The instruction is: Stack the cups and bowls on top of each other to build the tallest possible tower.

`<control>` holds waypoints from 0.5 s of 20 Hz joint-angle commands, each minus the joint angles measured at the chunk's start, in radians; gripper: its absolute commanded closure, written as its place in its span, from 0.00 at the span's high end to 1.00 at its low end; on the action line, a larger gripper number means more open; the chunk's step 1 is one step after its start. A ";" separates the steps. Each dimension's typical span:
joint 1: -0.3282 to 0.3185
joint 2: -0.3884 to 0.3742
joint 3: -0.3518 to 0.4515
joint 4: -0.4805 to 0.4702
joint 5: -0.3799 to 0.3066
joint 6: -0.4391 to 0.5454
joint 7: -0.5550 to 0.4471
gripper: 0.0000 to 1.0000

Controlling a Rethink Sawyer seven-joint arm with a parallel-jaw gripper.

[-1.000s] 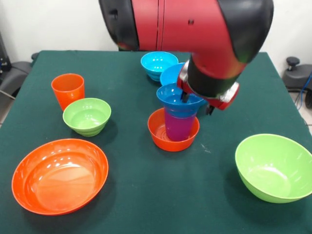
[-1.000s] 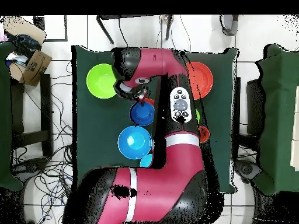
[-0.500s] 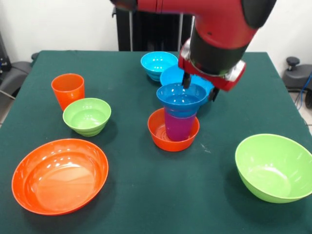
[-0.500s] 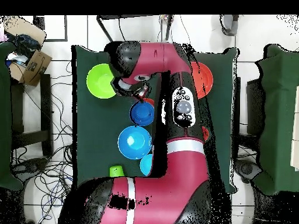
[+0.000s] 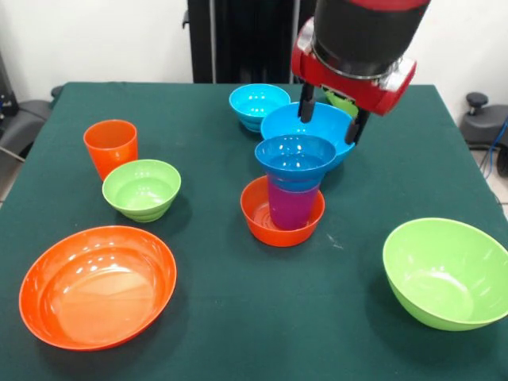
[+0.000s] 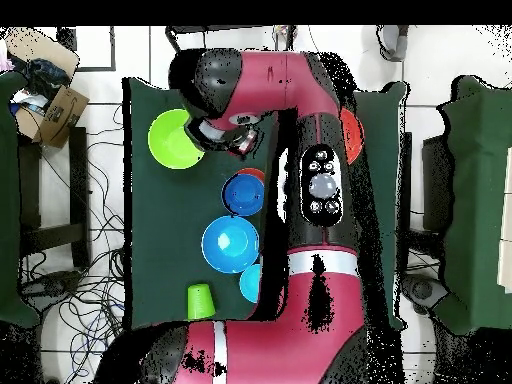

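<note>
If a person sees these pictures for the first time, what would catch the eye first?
Probably the small tower in the middle of the table: a dark blue bowl on a purple cup standing in a small orange bowl. Just above and in front of it hangs the red and black gripper, jaws open and empty. Large orange and lime green bowls fill the front corners.

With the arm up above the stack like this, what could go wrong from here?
1. The tower looks top-heavy: a wide dark blue bowl rests on the narrower purple cup, so a nudge might tip it.
2. The open end effector hangs just in front of and above the stack; a low sideways move may clip that bowl's rim.
3. The larger blue bowl sits close behind, which could crowd a later grasp.
</note>
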 commanded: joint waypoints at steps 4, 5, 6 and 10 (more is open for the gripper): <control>0.004 0.044 0.095 -0.233 -0.064 0.045 -0.217 1.00; 0.004 0.061 0.102 -0.279 -0.068 0.070 -0.225 1.00; 0.006 0.077 0.108 -0.327 -0.077 0.096 -0.236 1.00; 0.006 0.138 0.137 -0.477 -0.110 0.155 -0.298 1.00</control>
